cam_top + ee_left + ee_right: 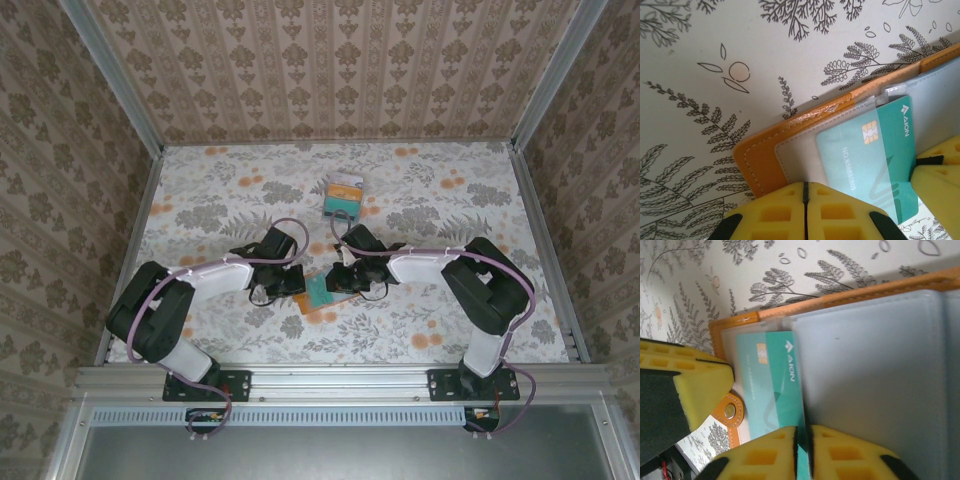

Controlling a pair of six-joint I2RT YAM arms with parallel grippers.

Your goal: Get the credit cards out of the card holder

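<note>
As far as I can see, my right gripper point(802, 456): jaws just a narrow slit apart, with the right long edge of the teal card point(772, 385) at the slit. Can't tell if I'm actually pinching it or only straddling it.
My left gripper point(805, 217): pads pressed flat together, parked at the near edge of the card holder point(760, 165), right beside the card. No idea if any flap is caught between them.
Teal card's long side: runs straight away from my right fingertips, chip end farthest, tucked under a clear sleeve point(752, 327) up by the card holder's orange edge.
Card holder: lying open and flat on the flowery table point(470, 320), pale inner panel up, roughly midway between my two arms.
Which arm: the right one is at the card's right long side; the left sits off to the card's side, more on the card holder.
Next move, my guess: pull straight back along the card's length. A sideways tug would probably jam it in the sleeve.
Pile of cards point(343, 195): farther out on the table, well apart from the card holder.
</note>
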